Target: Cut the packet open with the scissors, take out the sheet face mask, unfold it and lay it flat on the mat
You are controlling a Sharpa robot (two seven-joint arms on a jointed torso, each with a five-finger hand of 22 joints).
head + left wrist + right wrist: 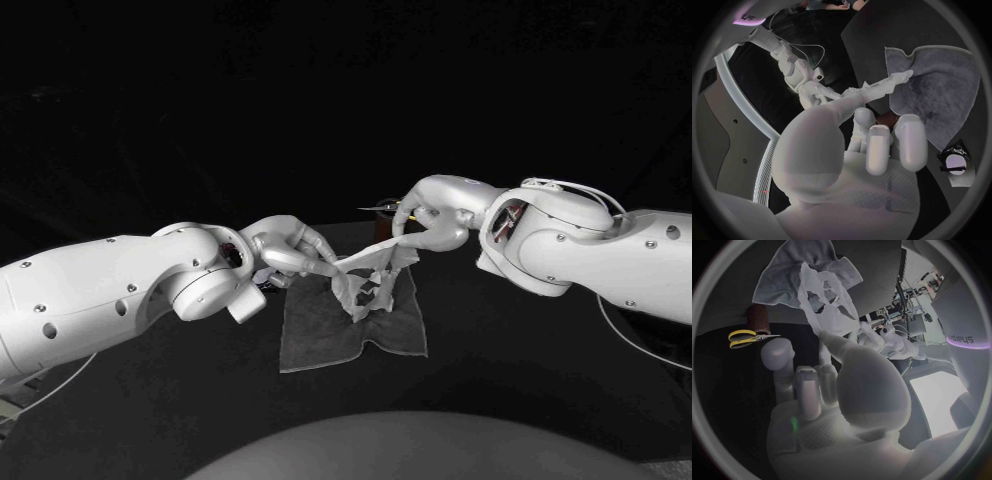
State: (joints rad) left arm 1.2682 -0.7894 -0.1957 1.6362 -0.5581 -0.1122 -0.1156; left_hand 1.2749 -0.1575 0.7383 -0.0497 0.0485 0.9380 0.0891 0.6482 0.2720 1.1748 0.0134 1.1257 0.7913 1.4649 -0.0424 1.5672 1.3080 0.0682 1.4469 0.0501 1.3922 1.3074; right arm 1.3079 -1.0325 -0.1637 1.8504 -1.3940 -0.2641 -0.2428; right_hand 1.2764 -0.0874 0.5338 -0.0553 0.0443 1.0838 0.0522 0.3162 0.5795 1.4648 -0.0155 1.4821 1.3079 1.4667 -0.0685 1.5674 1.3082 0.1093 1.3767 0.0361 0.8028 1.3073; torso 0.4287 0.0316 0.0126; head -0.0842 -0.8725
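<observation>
In the middle of the frame, the sheet face mask (pixel 369 278) hung stretched between both hands, over the grey mat (pixel 325 345). The left hand (pixel 293 250) pinched one upper edge and the right hand (pixel 430 228) pinched the other. The mask looked thin, limp and damp, likely to cling or tear, so gripping its outer edges seemed safest.
</observation>
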